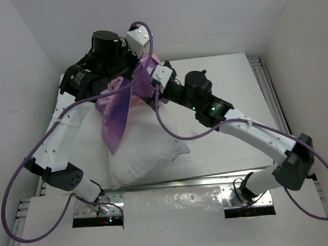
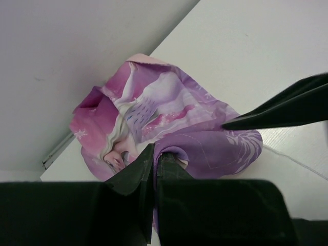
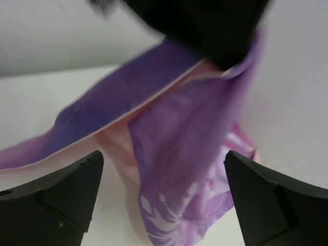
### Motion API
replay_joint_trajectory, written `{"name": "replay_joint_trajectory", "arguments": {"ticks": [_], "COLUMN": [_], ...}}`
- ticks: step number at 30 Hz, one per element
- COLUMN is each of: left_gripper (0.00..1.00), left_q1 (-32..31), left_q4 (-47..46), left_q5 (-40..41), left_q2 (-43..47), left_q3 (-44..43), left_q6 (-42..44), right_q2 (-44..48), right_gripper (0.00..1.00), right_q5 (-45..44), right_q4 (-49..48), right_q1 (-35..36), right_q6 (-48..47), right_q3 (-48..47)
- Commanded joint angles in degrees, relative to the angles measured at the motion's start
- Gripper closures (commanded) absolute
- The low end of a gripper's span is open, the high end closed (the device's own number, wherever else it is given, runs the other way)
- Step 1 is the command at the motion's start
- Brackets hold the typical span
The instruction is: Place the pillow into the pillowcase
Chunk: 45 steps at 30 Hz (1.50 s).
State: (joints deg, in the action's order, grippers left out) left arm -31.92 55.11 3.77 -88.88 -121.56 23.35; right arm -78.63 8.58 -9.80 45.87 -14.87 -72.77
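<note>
The pillowcase (image 1: 116,111) is purple-pink with a princess print. It hangs in a bunched strip from my left gripper (image 1: 139,62), raised over the back of the table. In the left wrist view the left gripper (image 2: 155,155) is shut on a fold of the pillowcase (image 2: 154,110). The plump white pillow (image 1: 146,149) lies under it at mid-table. My right gripper (image 1: 153,90) sits just right of the hanging cloth. Its view shows the right gripper (image 3: 163,164) open wide, with the pillowcase (image 3: 189,148) dangling between its fingers, untouched. One right finger (image 2: 287,107) shows in the left wrist view.
White walls stand close at the left and back of the table (image 1: 229,96). A metal rail (image 1: 173,184) runs along the near edge, and another rail (image 1: 265,89) along the right side. Purple cables loop off both arms.
</note>
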Motion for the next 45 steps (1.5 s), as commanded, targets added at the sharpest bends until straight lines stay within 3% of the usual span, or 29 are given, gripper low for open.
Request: {"name": "replay_joint_trajectory", "arguments": {"ticks": [1,4,6,7,8,9,10,11,12,14,16,21,24,27,36,42,45], "left_gripper": [1.0,1.0,1.0,1.0,1.0,1.0,1.0,0.84,0.68,0.3,0.23,0.21,0.21,0.22,0.22,0.2,0.27], "left_q1": [-0.8,-0.8,-0.9,-0.8,-0.9,-0.8,-0.9,-0.8,-0.9,-0.9,-0.6,0.5,0.6,0.6,0.4,0.3,0.3], "left_q4": [-8.2,-7.3,-6.0,-5.4,-4.2,-3.9,-3.4,-3.3,-3.3,-3.4,-3.9,-3.3,-1.1,4.4,5.8,1.4,-3.3], "left_q5": [-2.9,-5.6,-8.7,-10.0,-12.4,-13.2,-13.6,-12.4,-11.4,-8.4,-7.2,-6.3,-8.5,-15.0,-17.0,-15.3,-13.6], "left_q2": [3.4,4.2,5.2,5.5,6.0,6.2,6.4,6.8,7.1,8.4,10.7,14.6,16.5,19.2,22.3,23.8,23.4], "left_q3": [-0.1,2.6,5.6,7.9,9.0,10.4,13.3,14.9,18.6,22.7,29.2,39.0,40.7,44.5,59.6,63.5,65.0], "left_q6": [-0.5,0.4,2.2,2.7,3.7,4.1,4.3,4.3,4.3,5.1,5.4,5.1,6.2,12.4,17.1,14.9,11.7], "right_q2": [-5.5,-9.4,-12.1,-12.9,-13.9,-14.2,-14.3,-13.9,-13.5,-12.7,-11.5,-10.0,-11.3,-13.9,-14.8,-15.0,-14.9], "right_gripper": [0.01,0.01,0.02,0.08,0.33,0.49,0.72,0.92,1.0,1.0,1.0,1.0,1.0,1.0,1.0,1.0,1.0], "right_q5": [-0.3,-7.0,-6.7,-3.8,-2.6,-2.1,-1.8,-2.0,-2.2,-0.6,0.2,0.2,1.3,2.8,3.9,4.3,4.7], "right_q4": [-0.7,-6.8,-7.9,-7.9,-8.5,-9.2,-9.9,-10.8,-13.5,-16.2,-17.4,-18.4,-17.4,-17.5,-19.7,-20.2,-20.3], "right_q1": [-0.2,-0.3,-1.0,-1.3,-1.7,-2.0,-2.5,-3.1,-5.1,-9.6,-13.7,-17.1,-17.7,-18.5,-19.0,-19.0,-19.0], "right_q6": [-0.2,0.5,1.9,2.4,3.7,4.9,6.2,9.7,12.1,20.1,26.6,30.3,31.4,33.8,36.4,36.5,36.6], "right_q3": [-0.6,-0.4,-0.6,-0.4,-0.1,1.3,2.4,3.6,6.8,9.7,13.4,20.2,19.8,19.0,20.6,20.8,21.1]}}
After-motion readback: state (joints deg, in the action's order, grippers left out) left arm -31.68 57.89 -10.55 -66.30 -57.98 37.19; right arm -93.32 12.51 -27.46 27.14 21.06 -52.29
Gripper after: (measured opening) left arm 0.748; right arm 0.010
